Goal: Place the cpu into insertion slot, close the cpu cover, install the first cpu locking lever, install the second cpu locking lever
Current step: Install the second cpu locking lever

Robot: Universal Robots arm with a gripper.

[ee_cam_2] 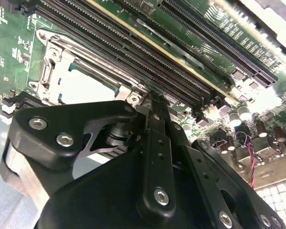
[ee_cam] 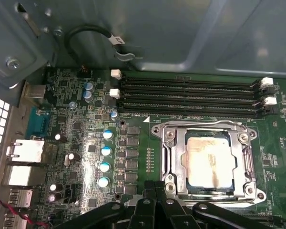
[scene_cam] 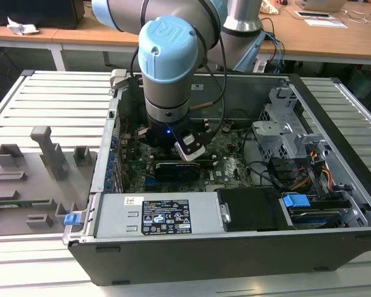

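Inside, cpu (ee_cam: 210,161) seated in insertion slot (ee_cam: 168,143), cpu cover (ee_cam: 181,160) down.

cpu (ee_cam: 210,161) in insertion slot (ee_cam: 168,157) — cpu cover (ee_cam: 180,161) down over both

Near edge of cpu cover (ee_cam: 207,160) hidden behind gripper (ee_cam: 155,188); insertion slot's pin field covered by cpu (ee_cam: 210,162).

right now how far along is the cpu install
Done, by the look of it: the cpu sits in the insertion slot and the cpu cover lies flat around it, its face showing through the window. In hand: the gripper hangs at the socket's edge, seeming to hold nothing. Left: I cannot tell whether either locking lever is latched.
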